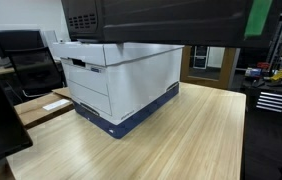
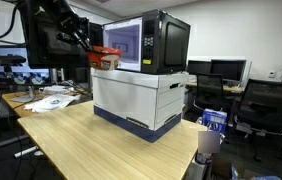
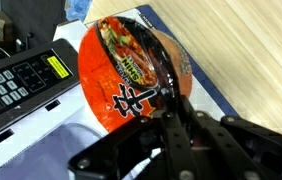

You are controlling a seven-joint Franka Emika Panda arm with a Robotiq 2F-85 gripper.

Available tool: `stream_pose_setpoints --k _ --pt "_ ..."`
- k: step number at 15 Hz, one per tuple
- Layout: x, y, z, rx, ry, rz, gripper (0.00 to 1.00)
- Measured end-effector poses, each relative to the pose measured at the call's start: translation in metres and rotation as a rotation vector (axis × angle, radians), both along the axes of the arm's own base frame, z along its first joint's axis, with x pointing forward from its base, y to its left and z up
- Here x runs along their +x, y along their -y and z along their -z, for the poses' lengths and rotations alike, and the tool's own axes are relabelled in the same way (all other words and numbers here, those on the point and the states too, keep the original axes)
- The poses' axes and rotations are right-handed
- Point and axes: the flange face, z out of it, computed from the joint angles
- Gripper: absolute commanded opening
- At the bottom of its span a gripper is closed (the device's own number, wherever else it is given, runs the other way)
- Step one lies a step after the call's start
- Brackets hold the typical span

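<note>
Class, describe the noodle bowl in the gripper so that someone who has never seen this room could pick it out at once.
Find the wooden table, where a white-and-blue box carries a black microwave. Beside the microwave, the gripper is shut on the noodle bowl. It is the only round, bright red-orange thing there, with black characters printed on its lid.

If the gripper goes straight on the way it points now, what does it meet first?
Beyond the noodle bowl in the gripper, probably the top of the white box beside the microwave; depth is unclear.
</note>
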Motion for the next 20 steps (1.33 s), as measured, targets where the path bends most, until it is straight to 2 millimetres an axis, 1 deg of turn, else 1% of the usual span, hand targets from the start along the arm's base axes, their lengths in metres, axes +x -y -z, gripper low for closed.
stream_pose_setpoints --k 5,9,14,16,20 --pt "0.003 0.002 -0.004 -0.023 0.061 -0.107 0.05" --pt "0.012 0.010 0.001 -0.044 0.080 -0.161 0.05" --pt "0.036 0.014 0.008 -0.046 0.091 -0.273 0.05" --pt "0.048 0.012 0.010 -0.042 0.103 -0.334 0.05" --pt "0.064 0.009 0.012 -0.032 0.141 -0.423 0.05"
